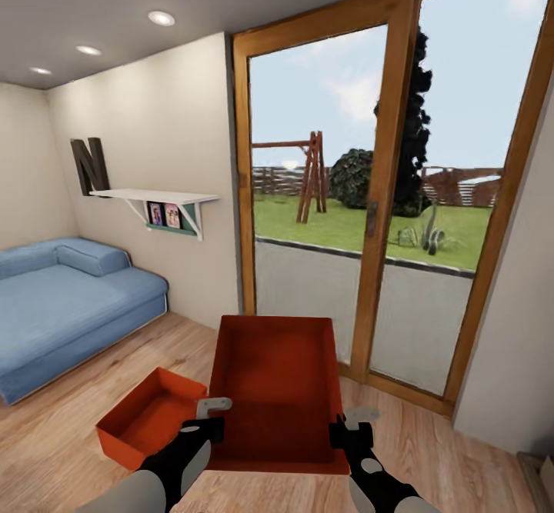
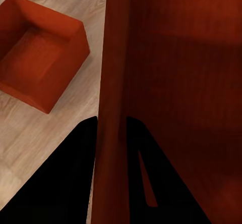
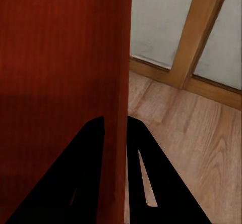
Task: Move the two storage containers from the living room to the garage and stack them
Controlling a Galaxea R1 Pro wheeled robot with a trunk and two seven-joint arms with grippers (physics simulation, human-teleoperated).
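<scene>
- While held above the wood floor (image 1: 69, 436), one storage container (image 1: 277, 398) is clamped on its side walls by both grippers.
- Left gripper (image 2: 110, 133): fingers closed across the container's left wall.
- Right gripper (image 3: 116, 130): fingers closed across its right wall.
- Second storage container (image 1: 150, 417): resting on the floor, just left of the held one, near the blue sofa (image 1: 61, 305) and glass doors (image 1: 369, 190).

Two red-orange open-topped boxes. Held box (image 1: 278, 390) is up off the wood floor (image 1: 69, 436), steeply tilted, its side walls pinched by the left end effector (image 1: 209, 428) and right end effector (image 1: 342, 434). Second box (image 1: 150, 417) sits upright on the floor, just left of it, empty.
</scene>
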